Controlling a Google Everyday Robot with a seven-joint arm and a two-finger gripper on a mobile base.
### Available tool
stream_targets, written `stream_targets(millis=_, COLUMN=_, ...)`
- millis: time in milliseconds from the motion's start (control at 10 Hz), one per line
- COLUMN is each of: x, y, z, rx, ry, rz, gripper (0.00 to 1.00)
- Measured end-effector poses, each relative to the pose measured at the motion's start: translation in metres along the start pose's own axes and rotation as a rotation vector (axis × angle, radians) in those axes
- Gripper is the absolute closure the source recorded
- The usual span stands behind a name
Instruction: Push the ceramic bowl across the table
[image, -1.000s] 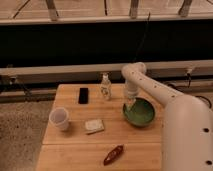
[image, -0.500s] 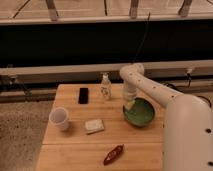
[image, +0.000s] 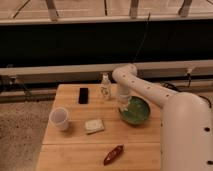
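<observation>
The ceramic bowl (image: 135, 111), wide, shallow and glossy green inside, sits on the light-wood table (image: 75, 142) at its right side. My white arm reaches in from the lower right and bends over the bowl. My gripper (image: 123, 102) points down at the bowl's left rim, at or just inside its edge. The gripper hides part of the bowl's back-left rim.
A small white cup (image: 59, 119) stands at the table's left. A black phone (image: 83, 95) and a small clear bottle (image: 105, 87) are at the back. A pale sponge-like block (image: 94, 125) lies mid-table and a red-brown pepper-like thing (image: 113, 154) near the front edge.
The gripper has shifted slightly left along the bowl's left rim. The bowl looks nudged a little left. Other things have not moved.
</observation>
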Motion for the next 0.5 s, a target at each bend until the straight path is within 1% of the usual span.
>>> stream_targets(millis=300, x=-0.03, y=-0.002, z=0.0, rx=0.0, ry=0.007, rz=-0.054, gripper=0.99)
stream_targets(millis=500, x=-0.039, y=0.002, z=0.002, rx=-0.014, ry=0.012, rz=-0.085, gripper=0.99)
